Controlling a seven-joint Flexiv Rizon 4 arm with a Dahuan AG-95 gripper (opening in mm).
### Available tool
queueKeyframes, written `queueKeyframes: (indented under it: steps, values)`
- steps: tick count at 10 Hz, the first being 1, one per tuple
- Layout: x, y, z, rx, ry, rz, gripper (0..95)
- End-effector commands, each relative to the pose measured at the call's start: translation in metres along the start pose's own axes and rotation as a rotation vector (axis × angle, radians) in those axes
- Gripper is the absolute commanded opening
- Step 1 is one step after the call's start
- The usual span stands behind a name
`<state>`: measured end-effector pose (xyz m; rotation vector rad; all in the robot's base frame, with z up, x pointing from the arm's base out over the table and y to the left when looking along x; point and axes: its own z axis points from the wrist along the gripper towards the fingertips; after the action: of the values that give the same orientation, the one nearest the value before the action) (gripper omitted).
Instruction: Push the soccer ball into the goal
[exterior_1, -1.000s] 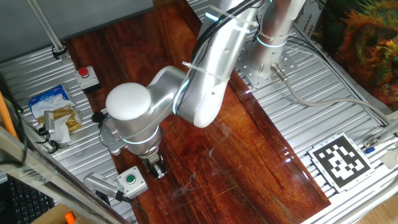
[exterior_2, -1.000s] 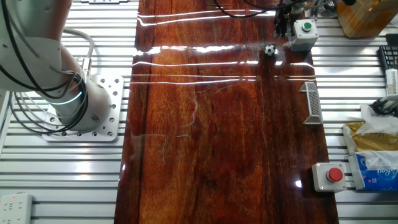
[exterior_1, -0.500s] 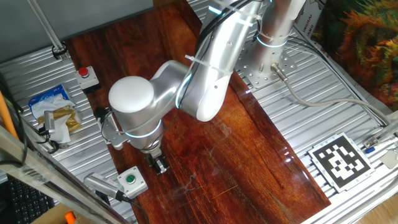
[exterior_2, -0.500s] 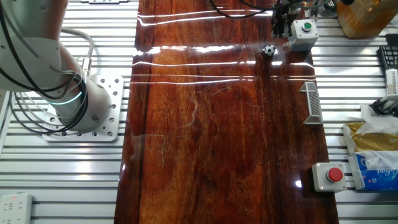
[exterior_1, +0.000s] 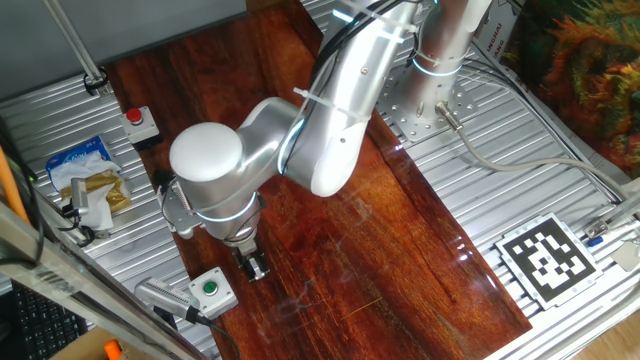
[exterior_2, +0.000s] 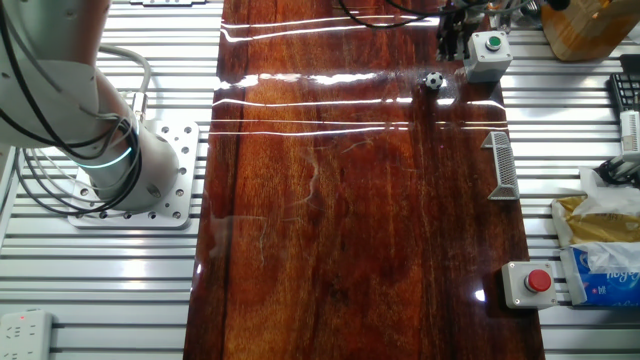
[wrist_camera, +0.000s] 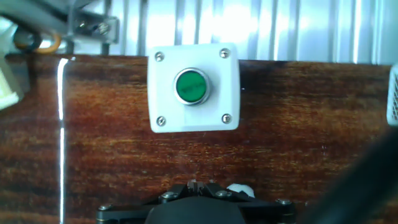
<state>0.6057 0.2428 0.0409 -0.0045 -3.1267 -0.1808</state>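
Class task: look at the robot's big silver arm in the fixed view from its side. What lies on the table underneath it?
Below the arm the gripper reaches the wooden table beside the green button box. The soccer ball and goal are covered here; only the other fixed view shows them.

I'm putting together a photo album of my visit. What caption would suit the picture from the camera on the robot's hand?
Hand view: green-button box ahead on the dark wooden table, soccer ball peeking past the gripper.
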Motion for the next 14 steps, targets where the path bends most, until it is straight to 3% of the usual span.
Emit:
queueKeyframes:
  steps: [1,3,7,9,14]
  values:
    - [0.004,-0.003,-0.003,-0.006,0.022,0.254,0.0]
    - [0.013,-0.008,-0.003,0.002,0.023,0.254,0.0]
    - [0.017,-0.011,0.001,-0.005,0.025,0.254,0.0]
    - [0.024,-0.015,0.01,-0.009,0.021,0.25,0.0]
    - [0.027,-0.016,0.014,0.0,0.012,0.22,0.0]
